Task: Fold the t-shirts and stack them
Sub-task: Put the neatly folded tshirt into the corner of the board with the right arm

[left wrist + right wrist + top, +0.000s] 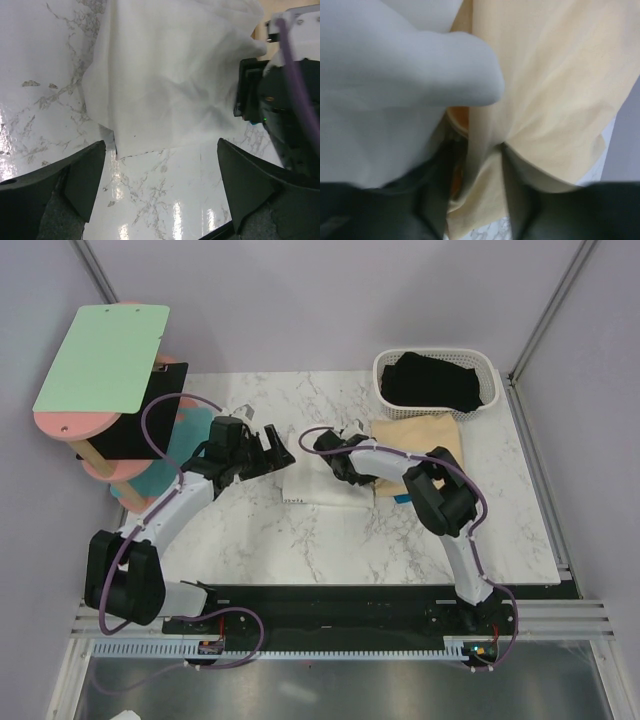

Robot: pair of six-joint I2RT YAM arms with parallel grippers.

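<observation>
- The room is boxed in by plain pale lilac walls [300,300].
- At far left stands a rack [100,370] with a green board on top, pink discs and wooden posts. It sits at the corner of the white, grey-veined marble table [350,540], which shows glossy glare in the left wrist view.
- The left gripper [278,454] [160,185] hovers just over the near-left edge of the white t-shirt [315,488] [165,75]. Its jaws are spread wide and hold nothing.
- The white t-shirt lies folded mid-table, and its right side is bunched upward.
- The right gripper [328,445] [475,165] has its jaws half open and opening, beside a pale fold of that shirt.
- The tan t-shirt [430,432] [560,75] lies flat just beside it on the right.
- At the far right corner, a white basket [436,351] holds the black t-shirt [435,380].
</observation>
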